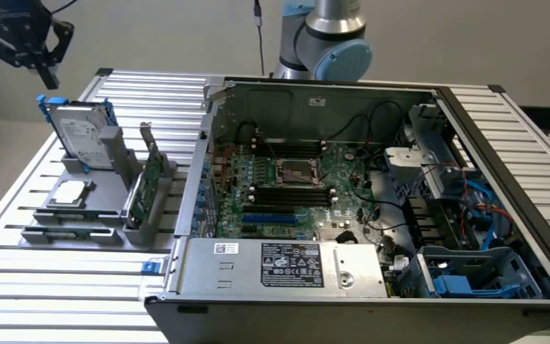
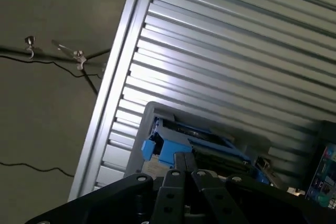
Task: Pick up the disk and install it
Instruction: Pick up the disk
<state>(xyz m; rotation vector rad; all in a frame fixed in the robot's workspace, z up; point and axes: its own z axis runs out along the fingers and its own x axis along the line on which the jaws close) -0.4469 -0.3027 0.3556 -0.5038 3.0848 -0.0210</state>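
Overhead, toward the exterior view's far left, the gripper (image 1: 46,76) hangs in free air with its fingers brought together and nothing between them; in the wrist view the two black fingers (image 2: 181,167) meet in front of a blue frame. Clear space separates the fingertips from the top edge of the disk (image 1: 76,133) below. The disk stands upright on edge in the far slot of a grey rack (image 1: 98,188) on the slatted table (image 1: 151,89). Its broad silver-metal face carries a white label, and a blue plastic carrier (image 2: 169,149) frames it, with blue tabs rising at both upper corners.

Nearer in the same rack lie a small square silver chip (image 1: 69,192), set flat, and a green circuit card (image 1: 140,188), set upright to the disk's right in the exterior view.

Bare slats run around the rack on its far and left sides up to the table's edge rail (image 2: 113,85). On the exterior view's right, the rack sits just beside the side wall of the open computer chassis (image 1: 203,165). The arm's base (image 1: 325,36) stands behind the chassis at the far side.
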